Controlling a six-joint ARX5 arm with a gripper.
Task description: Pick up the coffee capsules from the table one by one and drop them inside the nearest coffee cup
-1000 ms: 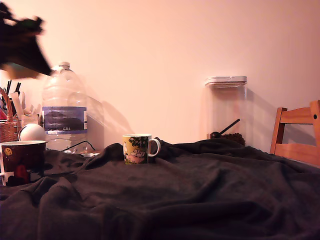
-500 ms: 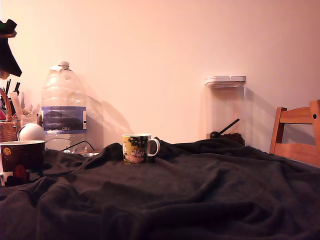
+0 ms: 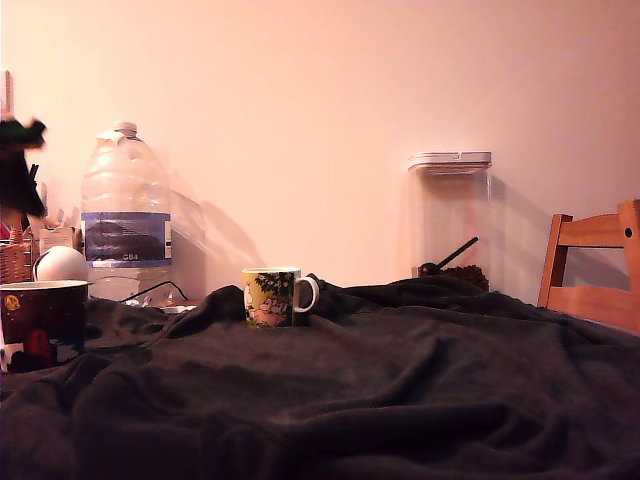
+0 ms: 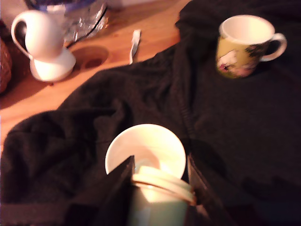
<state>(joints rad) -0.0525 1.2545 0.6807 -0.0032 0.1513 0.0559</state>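
A coffee capsule point(image 4: 160, 195), cream and blurred, sat clamped between the two dark jaws of the end effector point(image 4: 159, 188), its wider rim pointing toward a white-lined cup point(image 4: 145, 149) directly beneath. That cup stood on the dark, wrinkled cloth of the surface point(image 3: 380, 390); in the exterior view it showed at the far left as a dark-sided cup point(image 3: 42, 322) with coloured prints that could not be read. The end effector appeared there only as a dark blurred shape point(image 3: 17, 170) high at the exterior view's left edge, above that cup; little of the arm could be made out.

Well apart on the cloth stood a yellow-green mug point(image 4: 244, 44) with a picture on its side and a white handle, upright; no words on it were legible. Behind, a large clear water bottle point(image 3: 125, 215) carried a blue label with small marks near its lower edge reading something like "GB4". A white round-headed object with a flared base rested on bare wood beside the cloth. Further along stood a clear lidded container point(image 3: 452, 215) and a wooden chair point(image 3: 595, 265).
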